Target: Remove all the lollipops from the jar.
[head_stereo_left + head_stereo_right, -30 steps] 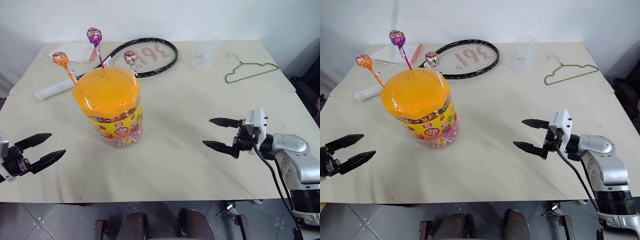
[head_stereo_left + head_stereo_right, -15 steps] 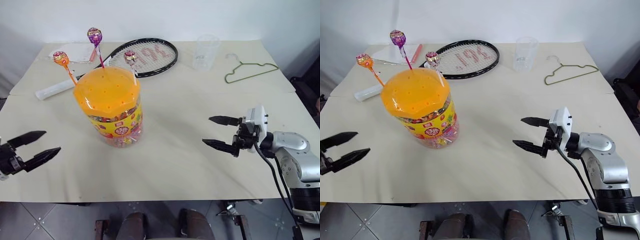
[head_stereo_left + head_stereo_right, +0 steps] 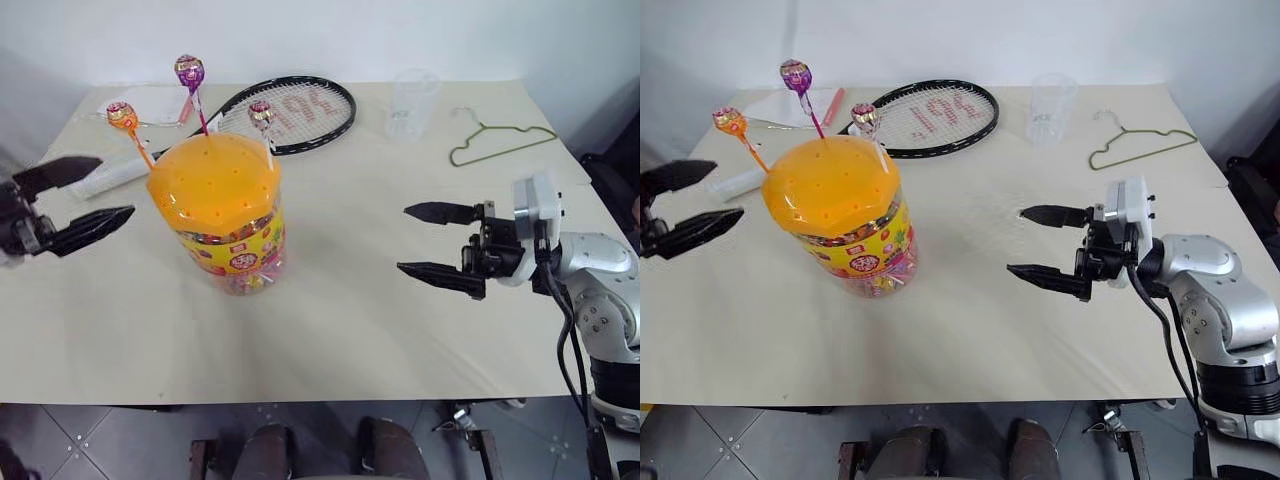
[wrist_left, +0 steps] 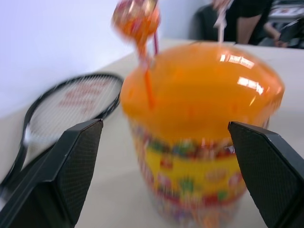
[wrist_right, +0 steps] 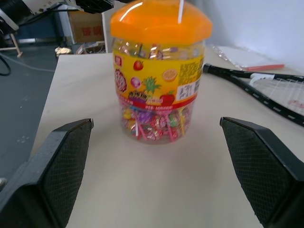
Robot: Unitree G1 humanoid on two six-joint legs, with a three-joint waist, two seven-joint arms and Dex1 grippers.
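My left tool (image 3: 75,200) hangs spread wide by the counter's (image 3: 340,320) left edge, facing the clear orange-lidded plastic jar (image 3: 222,215), left of centre, its three ball-headed lollipops (image 3: 188,72) upright. My right tool (image 3: 435,243), gaping, empty, faces it opposite.

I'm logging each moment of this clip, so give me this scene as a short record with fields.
jar: orange-lidded jar upright on the table
lollipops: orange, purple, pinkish-silver, all stuck in the lid
left gripper: open, beside the jar, holding nothing
right gripper: open, apart from the jar, holding nothing
other things: racket, clear cup, green hanger
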